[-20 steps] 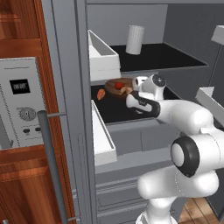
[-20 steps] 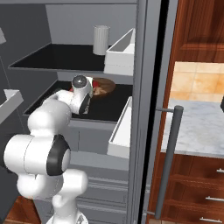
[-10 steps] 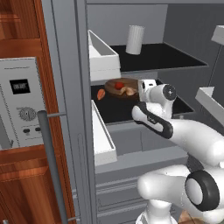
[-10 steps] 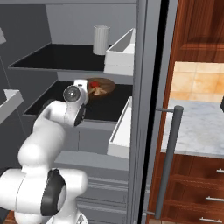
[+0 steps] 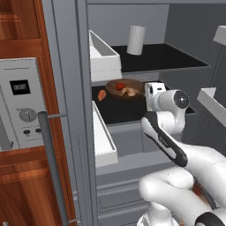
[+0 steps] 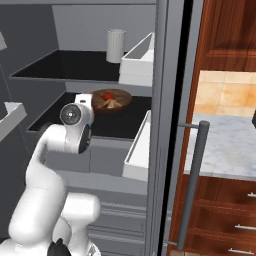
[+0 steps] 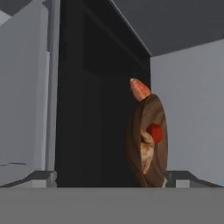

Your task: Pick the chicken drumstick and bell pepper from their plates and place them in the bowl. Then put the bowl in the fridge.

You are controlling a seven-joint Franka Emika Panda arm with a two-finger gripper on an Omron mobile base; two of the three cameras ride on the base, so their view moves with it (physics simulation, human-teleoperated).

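Bowl (image 5: 124,88) now sitting on the dark fridge shelf (image 5: 132,110), carrying bell pepper (image 5: 120,86) and chicken drumstick (image 5: 131,91); gripper (image 7: 111,177) pulling back, spread wide and empty, leaving only the door closing.

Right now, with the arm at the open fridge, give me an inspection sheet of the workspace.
Surface: dark fridge shelf, carrying the bowl.
Job's things: bowl on the shelf, holding the bell pepper and the chicken drumstick.
Clutter: orange-pink wedge beside the bowl; white cup on the upper shelf.
Grippers: pincer open, empty, short of the bowl, pointing at it.
Cables: nothing seen.
Surroundings: white door bins; microwave; wood cabinets.
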